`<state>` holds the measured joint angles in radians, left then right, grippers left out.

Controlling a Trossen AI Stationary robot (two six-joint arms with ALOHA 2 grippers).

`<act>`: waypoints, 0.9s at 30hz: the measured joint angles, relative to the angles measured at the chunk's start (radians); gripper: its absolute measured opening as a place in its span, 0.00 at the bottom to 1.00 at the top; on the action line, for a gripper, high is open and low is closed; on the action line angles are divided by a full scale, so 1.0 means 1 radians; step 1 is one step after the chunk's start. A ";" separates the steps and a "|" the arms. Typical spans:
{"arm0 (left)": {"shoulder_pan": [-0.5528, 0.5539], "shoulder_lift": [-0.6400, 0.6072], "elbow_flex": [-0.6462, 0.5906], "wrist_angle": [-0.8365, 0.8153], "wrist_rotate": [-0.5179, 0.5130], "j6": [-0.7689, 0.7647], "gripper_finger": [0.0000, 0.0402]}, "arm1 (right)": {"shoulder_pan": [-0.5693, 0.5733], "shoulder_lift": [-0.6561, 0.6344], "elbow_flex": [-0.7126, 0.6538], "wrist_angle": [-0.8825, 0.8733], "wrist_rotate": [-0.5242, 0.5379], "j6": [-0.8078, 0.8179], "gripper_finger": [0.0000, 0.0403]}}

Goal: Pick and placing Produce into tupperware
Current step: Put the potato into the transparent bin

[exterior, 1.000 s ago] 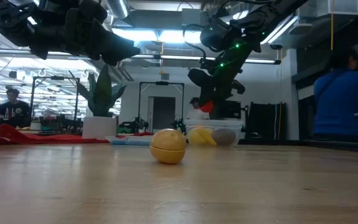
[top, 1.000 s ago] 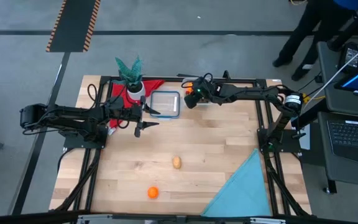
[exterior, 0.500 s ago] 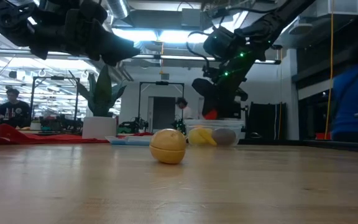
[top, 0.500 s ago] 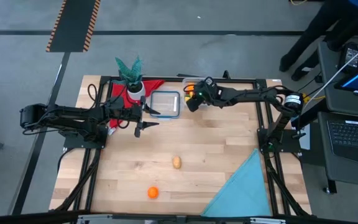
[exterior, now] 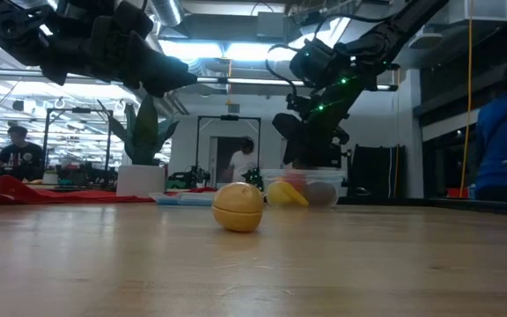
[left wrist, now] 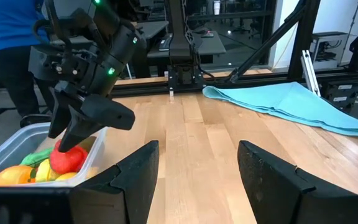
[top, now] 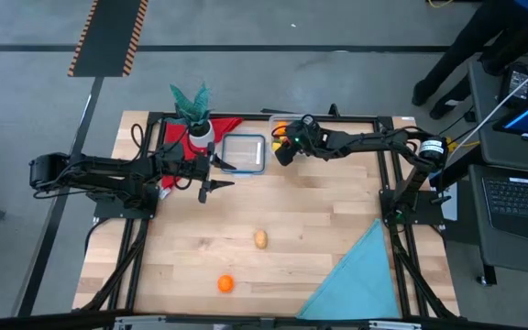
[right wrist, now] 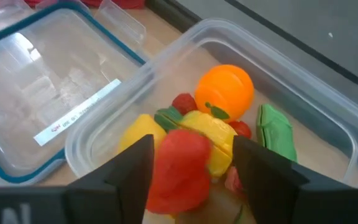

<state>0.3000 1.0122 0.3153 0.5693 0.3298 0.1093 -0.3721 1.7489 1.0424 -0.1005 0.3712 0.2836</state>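
Note:
The clear tupperware [right wrist: 291, 68] stands at the table's far edge and holds an orange, yellow, green and red produce. My right gripper [right wrist: 191, 168] hangs open just above it, pointing slantwise down. A red piece of produce [left wrist: 67, 158] lies below its fingertips on top of the pile in the tub. My left gripper [left wrist: 197, 180] waits open and level above the table's left part [top: 218, 174], holding nothing. A tan round piece [top: 260, 239] and an orange piece [top: 225, 283] rest on the wood nearer the front.
The flat clear lid with a blue rim [top: 244, 153] lies left of the tub. A potted plant [top: 193, 115] and a red cloth [top: 227, 126] sit at the far left. A light blue cloth [top: 360, 280] covers the near right corner.
My right gripper has sunk a little toward the tupperware and let go of the red piece. That piece was between its fingers above the tub a second ago and has now dropped in among the other produce.

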 joint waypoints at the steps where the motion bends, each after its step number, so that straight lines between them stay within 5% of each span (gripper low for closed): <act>1: 0.000 0.000 0.000 0.000 0.000 0.000 0.52 | 0.000 0.000 0.000 0.004 0.000 -0.001 0.55; 7: 0.000 0.000 0.000 0.000 0.000 0.000 0.52 | 0.000 0.000 0.000 0.008 0.000 -0.001 0.64; 17: 0.000 0.000 0.000 0.000 0.000 -0.001 0.52 | 0.003 -0.009 0.000 0.012 -0.001 -0.054 0.65; 22: 0.000 -0.019 0.000 -0.011 0.000 -0.001 0.52 | 0.053 -0.091 -0.020 0.036 0.005 -0.106 0.65; 27: -0.001 -0.083 0.001 -0.090 -0.001 -0.001 0.52 | 0.150 -0.216 -0.177 0.207 0.127 -0.152 0.65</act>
<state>0.2994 0.9297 0.3163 0.4792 0.3292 0.1083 -0.2221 1.5331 0.8652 0.1061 0.4979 0.1313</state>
